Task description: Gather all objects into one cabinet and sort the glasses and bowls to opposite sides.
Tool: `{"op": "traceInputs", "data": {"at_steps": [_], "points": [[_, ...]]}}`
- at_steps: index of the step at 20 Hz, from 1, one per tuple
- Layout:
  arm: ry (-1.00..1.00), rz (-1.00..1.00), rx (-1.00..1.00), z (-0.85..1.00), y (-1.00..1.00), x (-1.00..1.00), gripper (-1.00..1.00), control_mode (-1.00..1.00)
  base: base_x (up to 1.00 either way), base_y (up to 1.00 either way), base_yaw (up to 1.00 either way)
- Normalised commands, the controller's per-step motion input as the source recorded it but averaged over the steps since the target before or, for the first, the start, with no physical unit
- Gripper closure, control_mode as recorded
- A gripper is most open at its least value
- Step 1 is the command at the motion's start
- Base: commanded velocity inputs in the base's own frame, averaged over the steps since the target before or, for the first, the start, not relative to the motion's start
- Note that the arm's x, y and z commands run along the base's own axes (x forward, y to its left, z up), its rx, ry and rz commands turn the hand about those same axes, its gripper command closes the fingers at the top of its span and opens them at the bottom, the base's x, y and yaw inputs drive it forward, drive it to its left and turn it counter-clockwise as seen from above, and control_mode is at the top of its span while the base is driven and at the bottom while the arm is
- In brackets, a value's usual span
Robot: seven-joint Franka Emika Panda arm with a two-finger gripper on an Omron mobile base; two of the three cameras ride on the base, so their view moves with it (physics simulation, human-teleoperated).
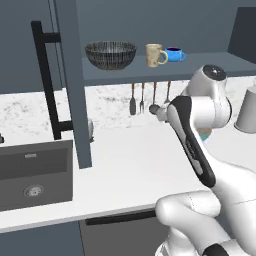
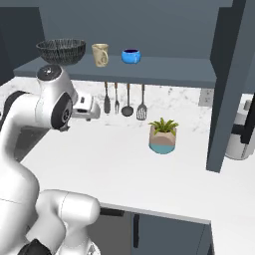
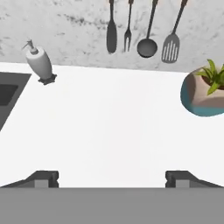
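Left base view has the cabinet door [image 1: 70, 85] standing open, hiding part of the counter behind it, and on the shelf [image 1: 150, 70] sit, left to right, the bowl [image 1: 110, 54], one mug [image 1: 155, 55] and the blue cup [image 1: 174, 54], partly behind the mug. Hand view shows the soap bottle [image 3: 40, 62], the hanging utensils [image 3: 140, 30] cut off at the top and the potted plant [image 3: 205, 89] cut off at the right. The arm is bent above the counter [image 3: 109, 127] with the gripper [image 3: 112, 178] spread wide and empty (only its tips show).

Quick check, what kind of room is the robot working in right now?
A kitchen, rendered: a sink set in a white counter, cooking utensils hanging along a marble backsplash, and a wall cabinet shelf holding a bowl.
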Motion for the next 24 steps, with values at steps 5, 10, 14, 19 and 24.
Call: {"op": "traceInputs", "data": {"at_steps": [5, 10, 14, 19, 24], "points": [[-0.33, 0.00, 0.00, 0.01, 0.00, -0.65, -1.00, -1.00, 0.00, 0.00, 0.00], [-0.31, 0.00, 0.00, 0.22, 0.00, -0.44, -1.00, -1.00, 0.00, 0.00, 0.00], [-0.22, 0.00, 0.00, 0.13, 0.00, -0.27, -1.00, 1.00, -0.19, 0.00, 0.00], [0.00, 0.00, 0.00, 0.00, 0.00, 0.00, -1.00, 1.00, -1.00, 0.00, -0.10], [0.00, 0.00, 0.00, 0.00, 0.00, 0.00, -1.00, 1.00, -1.00, -0.02, -0.27]]}}
